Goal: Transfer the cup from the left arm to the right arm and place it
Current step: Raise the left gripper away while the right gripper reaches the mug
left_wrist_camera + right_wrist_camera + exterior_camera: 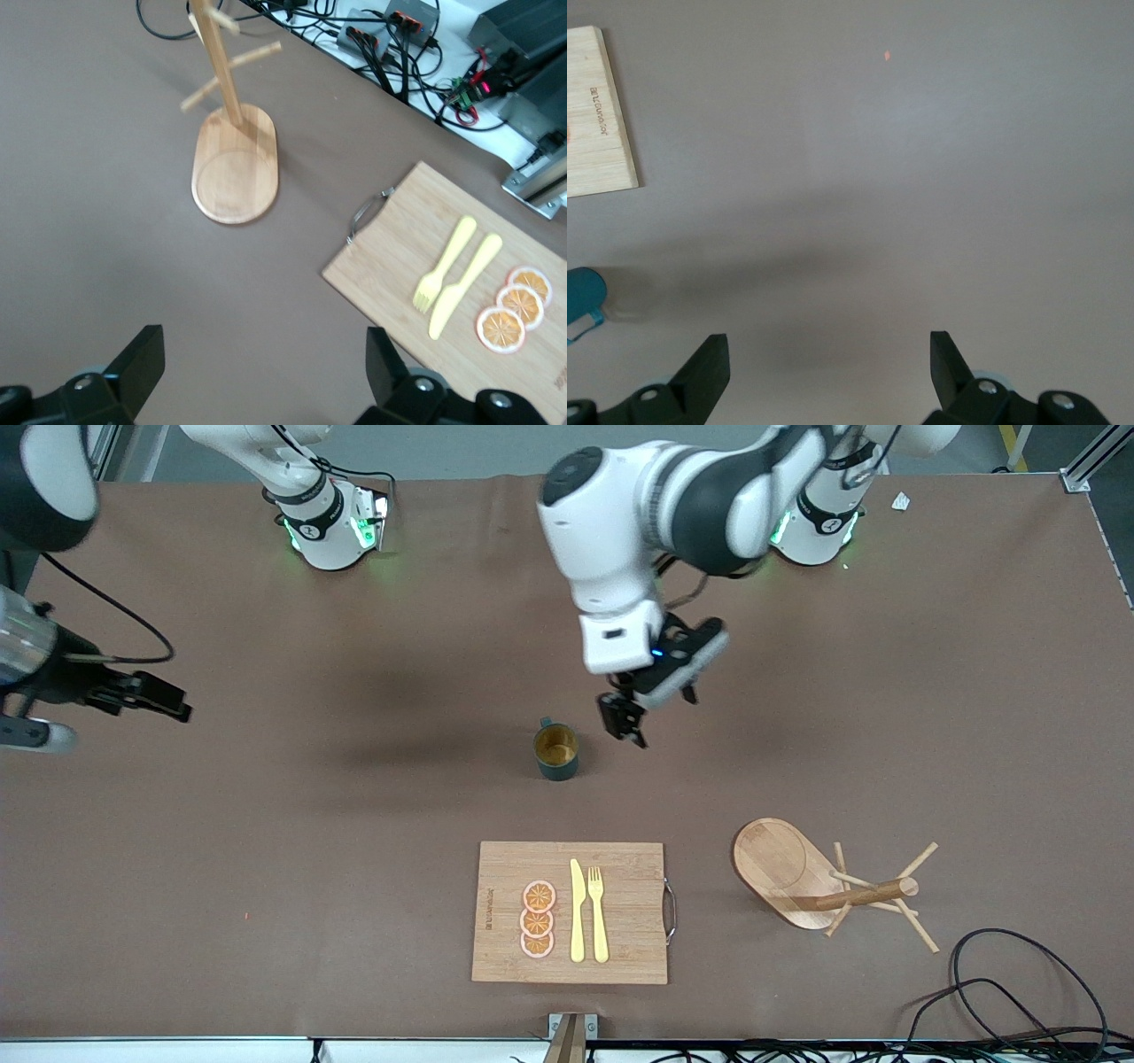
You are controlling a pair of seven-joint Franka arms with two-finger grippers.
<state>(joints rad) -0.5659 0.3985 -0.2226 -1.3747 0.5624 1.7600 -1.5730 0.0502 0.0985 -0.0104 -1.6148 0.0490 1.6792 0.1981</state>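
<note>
Now my left gripper (625, 722) hangs spread wide, grasping nothing, high above the table, away from the cup (556, 752). That cup stands upright on the table (266, 824), at twelve o'clock from the cutting board (571, 912). My right gripper (164, 700) waits, released.

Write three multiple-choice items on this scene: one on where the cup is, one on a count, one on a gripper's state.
1. The cup stands:
A. on the cutting board
B. on the bare table
C. on the mug tree

2. Orange slices on the cutting board:
A. two
B. three
C. five

3. The left gripper is:
A. open, holding nothing
B. shut on the cup
C. shut on the fork

Key: 1 B, it sits on the table, farther from the front camera than the board. 2 B, three in a row. 3 A, its fingers are spread high above the table.
</note>
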